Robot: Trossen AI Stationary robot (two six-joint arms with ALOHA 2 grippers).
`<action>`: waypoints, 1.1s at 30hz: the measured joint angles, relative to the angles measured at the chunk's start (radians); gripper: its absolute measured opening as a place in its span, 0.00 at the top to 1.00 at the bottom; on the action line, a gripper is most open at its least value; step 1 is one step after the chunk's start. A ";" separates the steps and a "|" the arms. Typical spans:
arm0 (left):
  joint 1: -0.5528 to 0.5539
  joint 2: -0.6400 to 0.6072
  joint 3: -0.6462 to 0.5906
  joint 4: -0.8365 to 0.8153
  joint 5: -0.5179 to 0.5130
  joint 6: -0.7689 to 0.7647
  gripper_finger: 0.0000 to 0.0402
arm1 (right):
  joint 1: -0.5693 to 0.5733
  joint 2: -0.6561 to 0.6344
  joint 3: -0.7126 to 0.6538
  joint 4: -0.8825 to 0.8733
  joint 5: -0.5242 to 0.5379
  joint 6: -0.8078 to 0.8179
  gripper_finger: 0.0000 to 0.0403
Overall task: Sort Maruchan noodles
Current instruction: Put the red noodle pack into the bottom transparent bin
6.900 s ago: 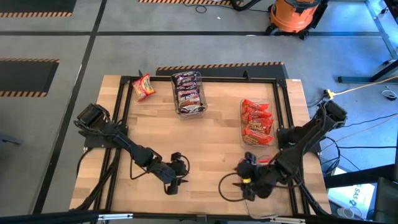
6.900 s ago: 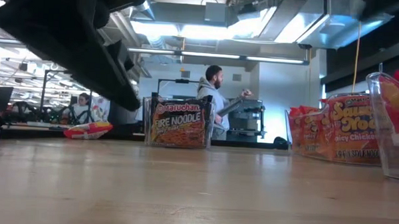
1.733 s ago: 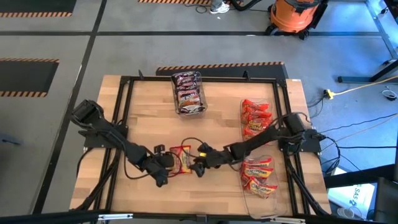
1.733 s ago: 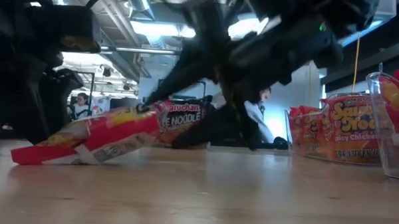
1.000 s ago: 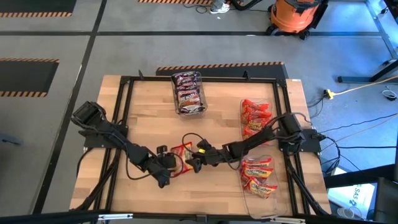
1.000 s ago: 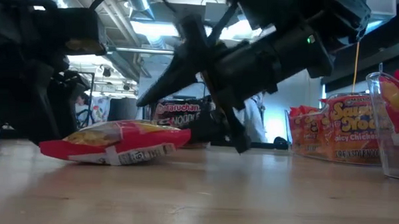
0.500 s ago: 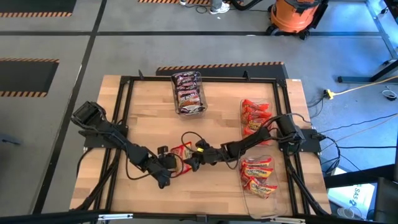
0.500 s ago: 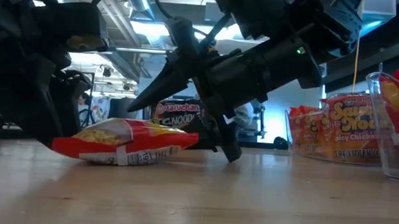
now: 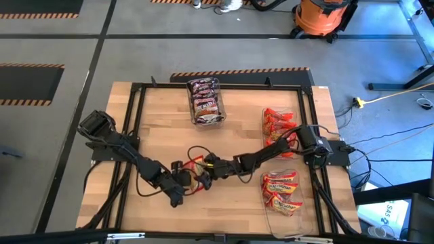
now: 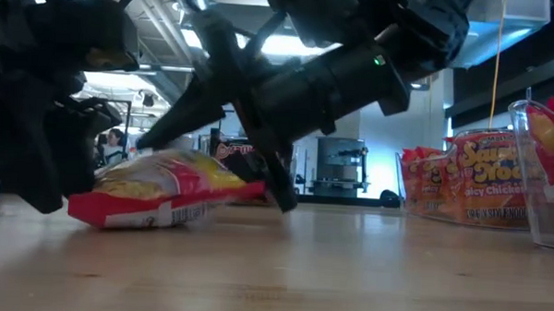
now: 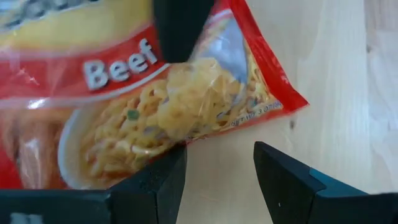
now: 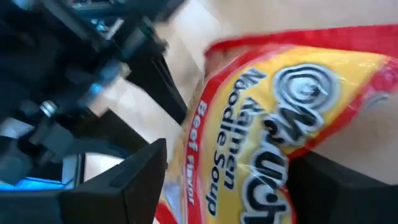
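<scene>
1. Passing the beef ramen packet (image 10: 155,196) from arm to arm looks to be the step in hand; it lies tilted on the table (image 9: 230,203), mid-front.
2. The left gripper (image 11: 217,180) sits beside the packet's corner, fingers apart, nothing between them.
3. The right gripper (image 12: 224,180) straddles the packet, fingers spread, not yet clamped.
4. Close squarely on the packet's middle, lift level, and clear the left arm before swinging.
5. Along the right and at the back stand the bins: yellow-orange packets (image 9: 281,191), red packets (image 9: 279,127), dark packets (image 9: 205,99).
</scene>
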 joint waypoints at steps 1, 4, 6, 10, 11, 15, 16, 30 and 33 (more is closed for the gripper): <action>0.000 0.000 0.000 -0.001 0.004 0.000 0.54 | -0.001 0.000 0.006 0.003 0.000 -0.009 0.34; 0.000 0.000 -0.001 -0.003 0.006 0.000 0.54 | -0.001 -0.002 0.013 0.011 0.004 -0.027 0.40; 0.000 0.000 -0.001 -0.002 0.006 0.001 0.54 | 0.000 -0.002 0.013 0.011 0.004 -0.036 0.47; 0.000 0.000 -0.001 -0.002 0.006 0.009 0.54 | -0.001 -0.003 0.013 -0.005 0.003 -0.040 0.63; 0.000 0.000 -0.001 -0.002 0.006 0.013 0.54 | -0.001 -0.004 0.013 -0.015 0.004 -0.040 0.67; 0.000 0.000 -0.001 -0.010 -0.001 0.015 0.54 | 0.000 -0.007 0.014 -0.023 0.002 -0.041 0.81; 0.000 -0.001 -0.001 -0.018 -0.001 0.015 0.54 | 0.000 -0.007 0.014 -0.022 0.003 -0.047 0.83; -0.052 -0.105 0.003 -0.134 -0.012 -0.053 0.54 | 0.013 -0.154 0.019 -0.244 -0.008 -0.279 0.89; -0.060 -0.121 0.003 -0.130 -0.007 -0.056 0.54 | 0.033 -0.225 0.019 -0.358 -0.009 -0.315 0.89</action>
